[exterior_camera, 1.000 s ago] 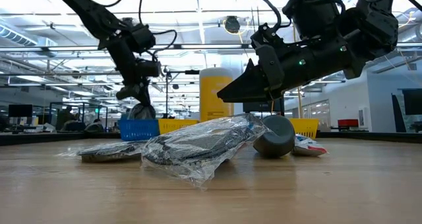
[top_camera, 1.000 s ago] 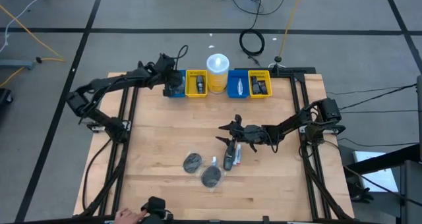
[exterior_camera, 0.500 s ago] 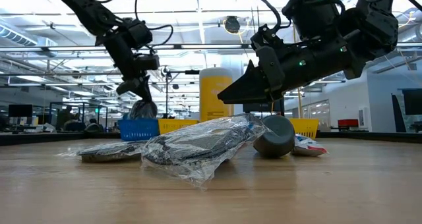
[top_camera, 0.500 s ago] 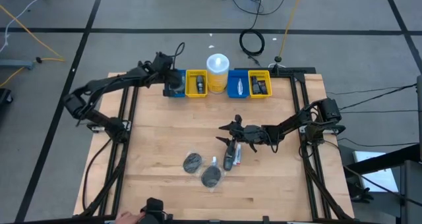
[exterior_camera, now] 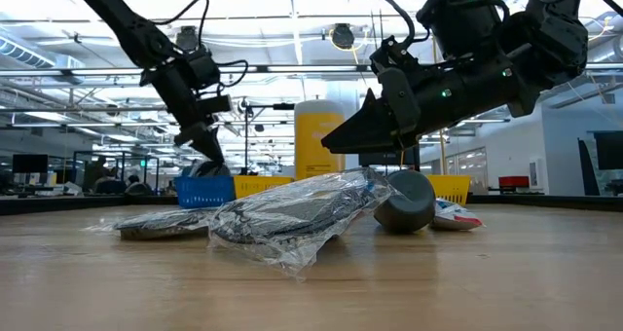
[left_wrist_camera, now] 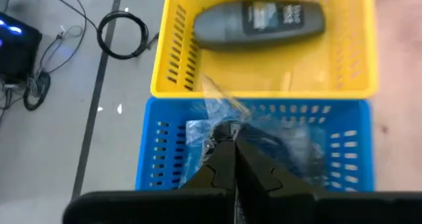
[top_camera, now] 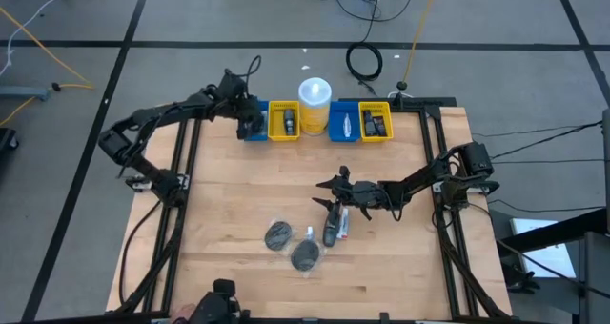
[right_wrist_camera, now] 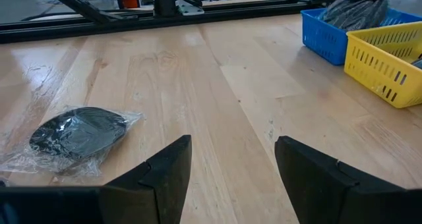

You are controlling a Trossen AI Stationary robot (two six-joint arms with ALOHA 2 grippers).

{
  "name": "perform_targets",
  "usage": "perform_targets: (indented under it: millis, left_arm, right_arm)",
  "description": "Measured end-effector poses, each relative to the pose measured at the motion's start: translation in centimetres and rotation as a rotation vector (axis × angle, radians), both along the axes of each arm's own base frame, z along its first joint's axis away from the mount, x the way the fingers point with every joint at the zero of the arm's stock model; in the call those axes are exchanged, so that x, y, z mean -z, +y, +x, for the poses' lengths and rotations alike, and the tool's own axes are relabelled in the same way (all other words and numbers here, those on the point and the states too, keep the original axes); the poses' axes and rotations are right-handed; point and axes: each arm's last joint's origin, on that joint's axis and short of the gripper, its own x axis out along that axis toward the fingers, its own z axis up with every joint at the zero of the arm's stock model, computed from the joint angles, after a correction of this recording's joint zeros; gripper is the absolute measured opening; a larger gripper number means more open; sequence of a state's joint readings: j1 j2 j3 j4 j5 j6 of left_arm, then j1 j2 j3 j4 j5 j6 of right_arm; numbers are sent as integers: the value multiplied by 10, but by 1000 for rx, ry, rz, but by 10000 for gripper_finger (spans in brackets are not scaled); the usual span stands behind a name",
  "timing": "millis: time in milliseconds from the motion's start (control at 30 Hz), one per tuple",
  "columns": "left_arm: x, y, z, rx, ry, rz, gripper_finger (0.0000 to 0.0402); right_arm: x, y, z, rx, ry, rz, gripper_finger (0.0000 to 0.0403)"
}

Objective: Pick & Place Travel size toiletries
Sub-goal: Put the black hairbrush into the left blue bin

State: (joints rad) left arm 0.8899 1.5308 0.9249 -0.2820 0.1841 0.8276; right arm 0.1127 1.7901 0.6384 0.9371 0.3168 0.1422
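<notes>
My left gripper (top_camera: 250,124) hangs over the blue bin (left_wrist_camera: 153,153) at the far-left end of the row, fingers (left_wrist_camera: 227,159) pinched together on the clear wrap of a disc (left_wrist_camera: 224,129). The disc now sits down inside that bin, its wrap bunched above the rim. Over the last second this arm has swung a little toward the back edge and tilted, and in the low view the gripper has dropped closer to the bin while the wrapped bundle under it has sunk nearly out of sight. I judge this to be the placing step almost done, with only the release left. Beside it, the yellow bin (left_wrist_camera: 168,43) already holds a dark bottle (left_wrist_camera: 257,20).

Moving right, two more wrapped discs (top_camera: 279,234) (top_camera: 305,255) lie on the table (top_camera: 219,200) near the front, close together, and just right of them a bottle (top_camera: 329,234) and a tube (top_camera: 342,228) lie side by side.

Farthest right, my right gripper (top_camera: 331,194) hovers above the bottle and tube with its fingers (right_wrist_camera: 310,178) spread wide and nothing between them. It has not shifted in the last second, and those items lie exactly as they did.
</notes>
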Motion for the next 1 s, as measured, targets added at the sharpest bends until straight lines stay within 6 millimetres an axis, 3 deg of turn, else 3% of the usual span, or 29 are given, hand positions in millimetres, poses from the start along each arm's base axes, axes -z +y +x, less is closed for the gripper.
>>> perform_targets:
  millis: [167, 333, 567, 700, 900, 1000]
  left_arm:
    - [8, 6, 4, -21, -18, -3, 39]
    - [14, 10, 2, -67, -5, -28, 119]
    - [-2, 9, -2, -266, 19, 77, 201]
    - [-2, 9, -3, -312, -41, 8, 201]
    - [-2, -1, 8, -419, -192, -188, 162]
    - [-1, -13, 17, -368, -219, -303, 141]
  right_arm:
    - [0, 0, 0, 1, -1, 2, 210]
    - [0, 0, 0, 1, -1, 2, 210]
    - [0, 0, 0, 1, -1, 3, 210]
    - [0, 0, 0, 1, -1, 3, 210]
    - [0, 0, 0, 1, -2, 4, 210]
    - [0, 0, 0, 4, -3, 12, 210]
